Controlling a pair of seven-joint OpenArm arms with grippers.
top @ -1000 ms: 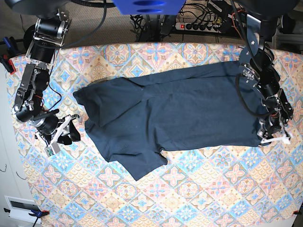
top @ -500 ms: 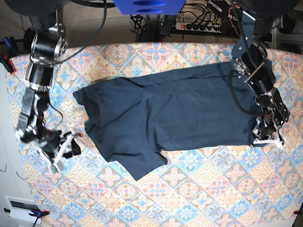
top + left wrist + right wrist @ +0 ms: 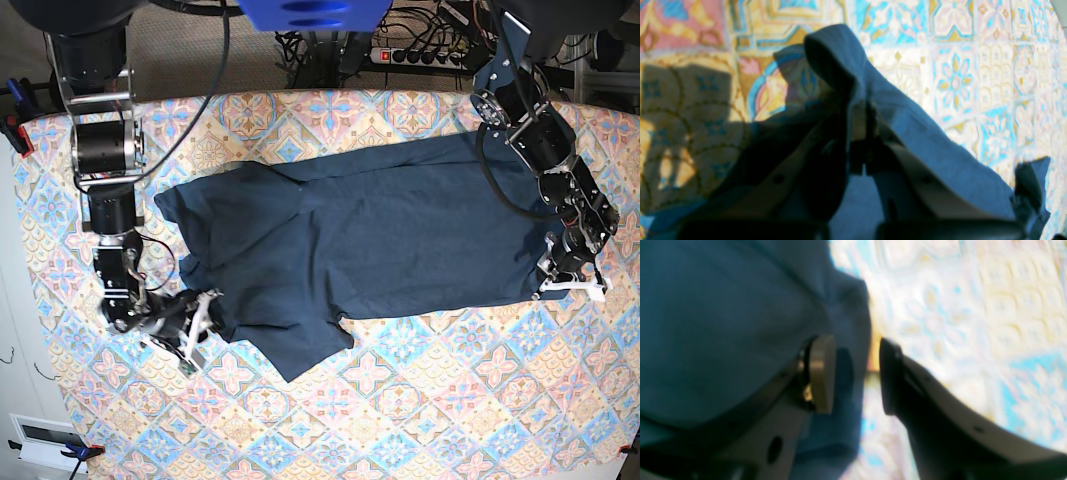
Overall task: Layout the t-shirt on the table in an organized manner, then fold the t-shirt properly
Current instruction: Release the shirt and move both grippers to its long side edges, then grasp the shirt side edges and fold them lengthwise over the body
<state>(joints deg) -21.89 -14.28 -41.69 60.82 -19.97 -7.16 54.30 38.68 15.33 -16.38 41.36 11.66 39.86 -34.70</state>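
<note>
Black jointed arms with silver motor housings and looped black cables. White end effector [image 3: 573,288] on the left; right end effector [image 3: 853,376] grey, screw-holed, one brass-toned fingertip pad [image 3: 821,373].

We're looking down on a robotics lab bench dressed up like a home table [image 3: 420,420]: a pastel diamond-tile cloth covers it edge to edge. Two bare-metal robot arms with exposed motors and loose wiring flank it at 9 and 3 o'clock. At 12 o'clock, behind the table, a power strip [image 3: 420,55] sits in a tangle of black cables on grey carpet. A blue mount [image 3: 312,12] hangs overhead.
</note>
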